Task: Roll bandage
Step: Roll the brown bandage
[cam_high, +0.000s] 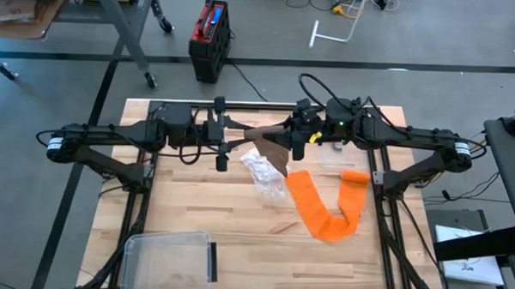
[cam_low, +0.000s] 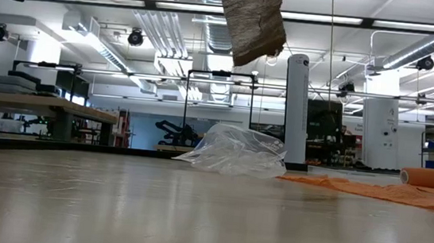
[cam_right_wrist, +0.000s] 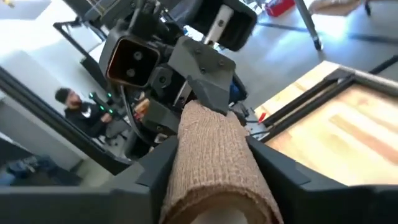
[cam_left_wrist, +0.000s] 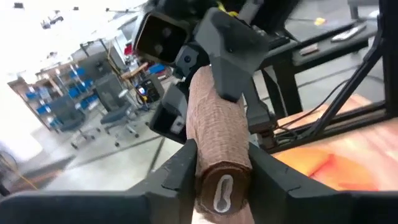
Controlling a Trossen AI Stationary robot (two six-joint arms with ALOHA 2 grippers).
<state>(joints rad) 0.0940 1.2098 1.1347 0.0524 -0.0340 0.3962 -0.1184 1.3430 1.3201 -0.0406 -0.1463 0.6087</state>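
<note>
A brown bandage roll (cam_high: 273,143) is held in the air over the far middle of the table, between my two grippers. Its lower part shows at the top of the low view (cam_low: 250,21). My left gripper (cam_high: 245,144) comes at it from the table's left, and my right gripper (cam_high: 297,139) from the right; both are shut on it. One end face of the roll shows a pale, flattened core. An orange bandage (cam_high: 328,207) lies partly unrolled on the table, with its rolled end (cam_high: 355,177) at the right. My left gripper pinches the roll's left end (cam_left_wrist: 214,165) between its two fingers (cam_left_wrist: 177,174), which lie level along the roll's sides. The roll is clear of the table. My right gripper pinches the roll's other end (cam_right_wrist: 214,155) between its fingers (cam_right_wrist: 158,165), level, from the table's right.
A crumpled clear plastic bag (cam_high: 265,175) lies beneath the grippers, left of the orange bandage (cam_low: 386,190). A clear plastic box (cam_high: 169,257) stands at the near left edge. Bare wood stretches along the table's near middle.
</note>
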